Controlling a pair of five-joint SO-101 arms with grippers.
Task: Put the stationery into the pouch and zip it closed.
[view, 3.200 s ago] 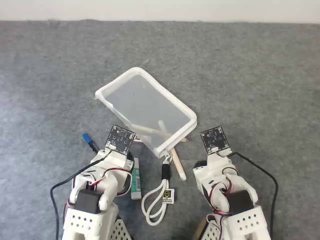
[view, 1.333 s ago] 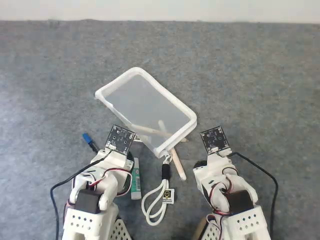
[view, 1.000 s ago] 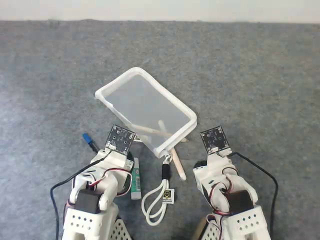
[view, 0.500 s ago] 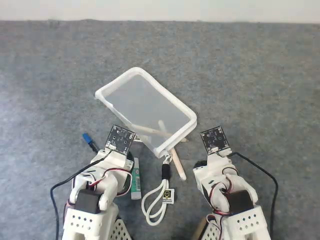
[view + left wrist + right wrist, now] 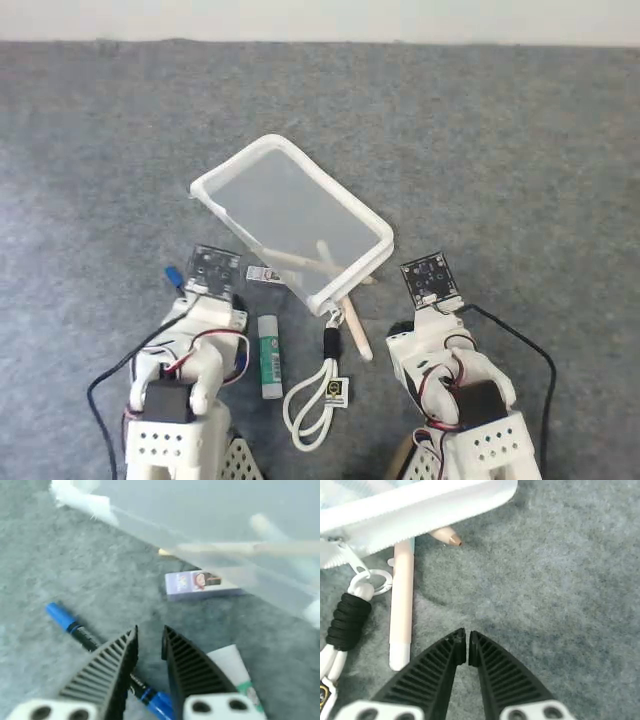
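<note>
A clear pouch with a white zip rim lies open-mouthed toward the arms, and two beige pens stick out from under it. A blue pen, a small eraser and a glue stick lie on the mat by the left arm. My left gripper hovers slightly open just above the blue pen, holding nothing. Beyond it lie the eraser and glue stick. My right gripper is shut and empty, beside a beige pen below the pouch rim.
A white looped cord with a black knot hangs from the pouch's zip pull between the two arms. The knot and ring lie beside the beige pen. Grey mat stretches open to the right and behind the pouch.
My left arm has swung left, away from the pouch mouth, toward the blue pen, uncovering the eraser and the whole glue stick. The right arm and pouch have not moved.
</note>
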